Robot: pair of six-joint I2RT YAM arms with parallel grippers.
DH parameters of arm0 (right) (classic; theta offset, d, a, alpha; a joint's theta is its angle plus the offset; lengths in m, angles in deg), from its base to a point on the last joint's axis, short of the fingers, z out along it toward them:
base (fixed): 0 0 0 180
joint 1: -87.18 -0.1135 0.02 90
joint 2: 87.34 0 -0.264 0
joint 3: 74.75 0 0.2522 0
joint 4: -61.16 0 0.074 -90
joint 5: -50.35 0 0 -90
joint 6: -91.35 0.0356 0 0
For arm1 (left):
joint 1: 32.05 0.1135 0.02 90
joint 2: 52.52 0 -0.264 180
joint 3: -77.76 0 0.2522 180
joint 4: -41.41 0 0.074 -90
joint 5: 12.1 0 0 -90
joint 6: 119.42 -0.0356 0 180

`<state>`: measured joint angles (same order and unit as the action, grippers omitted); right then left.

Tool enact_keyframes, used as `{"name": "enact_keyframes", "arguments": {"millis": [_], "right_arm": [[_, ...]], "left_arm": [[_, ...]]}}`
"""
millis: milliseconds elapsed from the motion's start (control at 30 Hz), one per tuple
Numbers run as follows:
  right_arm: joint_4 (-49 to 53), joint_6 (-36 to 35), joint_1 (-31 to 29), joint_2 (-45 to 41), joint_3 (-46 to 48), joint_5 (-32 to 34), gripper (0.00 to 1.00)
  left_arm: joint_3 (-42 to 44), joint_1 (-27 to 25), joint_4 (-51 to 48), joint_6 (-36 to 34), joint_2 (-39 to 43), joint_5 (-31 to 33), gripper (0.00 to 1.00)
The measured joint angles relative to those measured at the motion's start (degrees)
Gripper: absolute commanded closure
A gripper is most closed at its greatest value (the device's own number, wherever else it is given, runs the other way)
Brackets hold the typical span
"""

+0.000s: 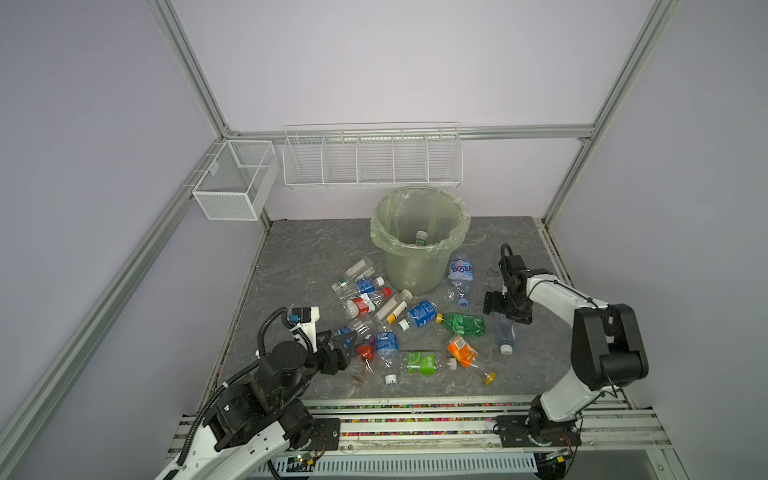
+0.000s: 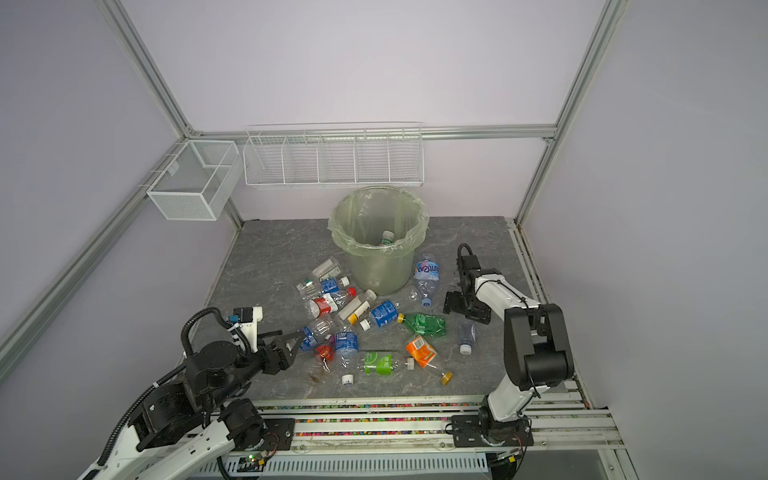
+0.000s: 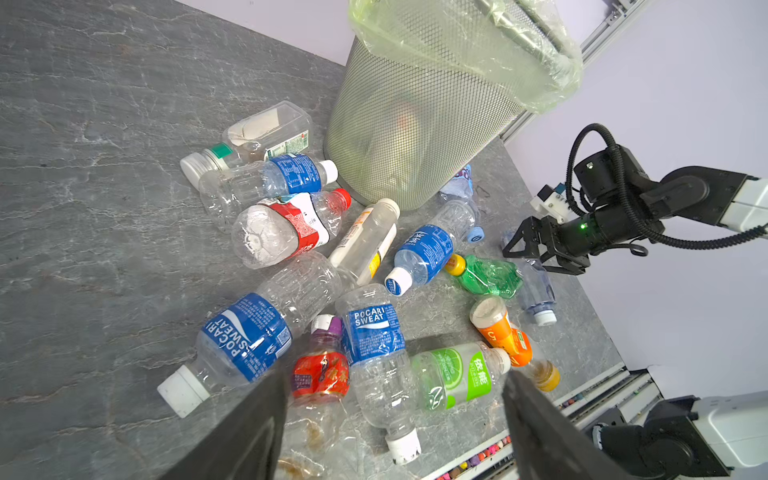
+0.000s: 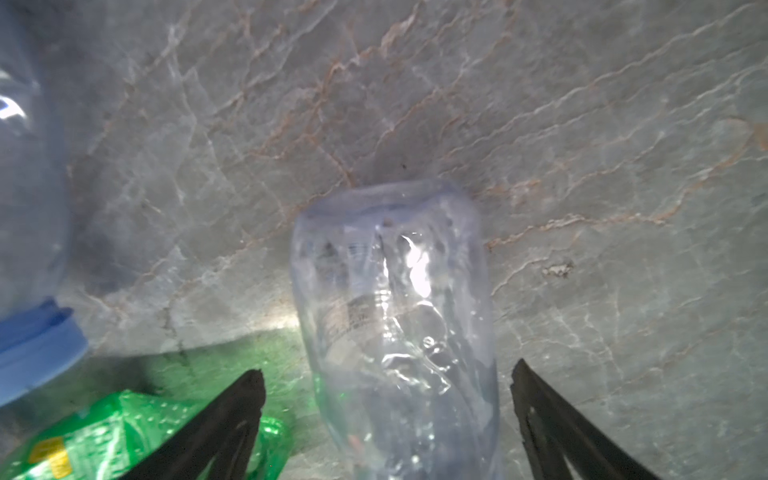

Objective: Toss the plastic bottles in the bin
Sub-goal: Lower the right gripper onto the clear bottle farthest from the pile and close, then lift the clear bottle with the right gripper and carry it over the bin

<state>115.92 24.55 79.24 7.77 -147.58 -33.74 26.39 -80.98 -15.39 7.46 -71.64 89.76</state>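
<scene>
Right gripper [image 4: 387, 368] spread astride a clear bottle [image 4: 395, 270] — neck out of frame; left gripper [image 3: 395, 374] likewise spread.

The grey marbled surface [image 1: 297, 249] is carrying the bin [image 1: 409, 270], standing upright near the back, and plastic bottles [image 1: 420, 312] lying scattered before it.

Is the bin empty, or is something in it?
Not empty: a white-capped, green-labelled bottle sits inside the bin, seen through its open top in both top views. Whether more lie underneath, cannot tell.
</scene>
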Motion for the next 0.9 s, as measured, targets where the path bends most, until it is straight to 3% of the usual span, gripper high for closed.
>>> {"name": "enact_keyframes", "arguments": {"millis": [467, 900], "right_arm": [[0.2, 0.5, -0.1, -2.7, 1.7, 0.2, 0.51], [5.7, 0.3, -2.5, -17.8, 0.2, 1.4, 0.59]], "left_arm": [[0.0, 0.0, 0.0, 0.0, 0.0, -0.4, 0.21], [0.0, 0.0, 0.4, 0.0, -1.4, -0.4, 0.23]]}}
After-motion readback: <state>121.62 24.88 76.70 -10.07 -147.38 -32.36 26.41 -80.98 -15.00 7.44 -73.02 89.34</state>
